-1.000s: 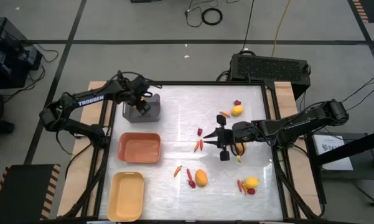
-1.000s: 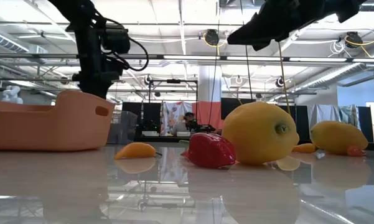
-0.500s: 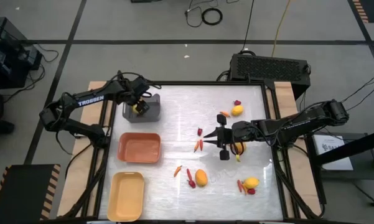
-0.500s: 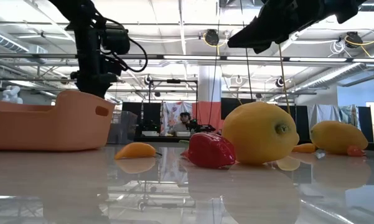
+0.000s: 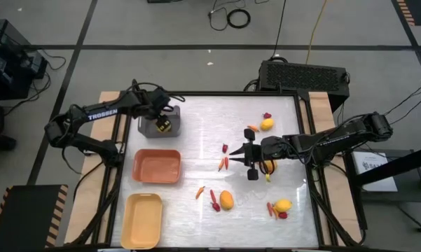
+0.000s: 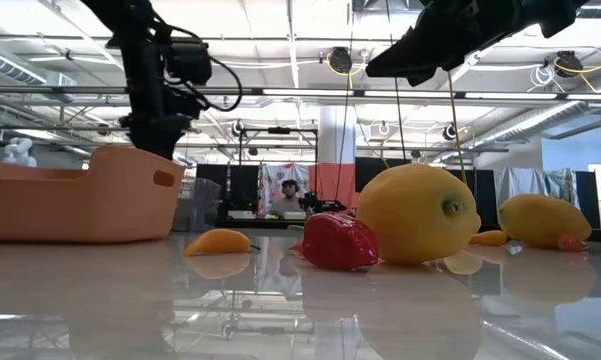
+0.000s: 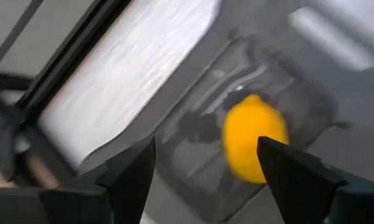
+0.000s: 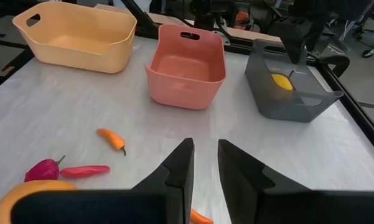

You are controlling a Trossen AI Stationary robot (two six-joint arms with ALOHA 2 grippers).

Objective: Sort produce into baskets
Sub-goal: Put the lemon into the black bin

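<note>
- The left gripper hangs over the grey basket at the far left of the bench; its jaws stand apart with nothing between them.
- A yellow lemon lies loose inside the grey basket, seen between the open fingers in the left wrist view and also from the right wrist view.
- Nearer the front, in a line with the grey one, sit the orange basket and then the pale yellow basket; both show bare floors from above.
- Toward the middle of the bench, a small orange carrot lies beside a red piece and a second lemon, which touch or nearly touch.
- A red piece and an orange carrot lie just in front of the right gripper, which hovers mid-bench; its jaws are close together with a narrow gap, holding nothing.
- Beyond the right gripper, near the far edge, a third lemon lies with a small red piece and an orange bit beside it.
- At the front right, a fourth lemon sits with small red and orange pieces against it.
- A dark box stands on the floor past the bench's far right corner.
</note>
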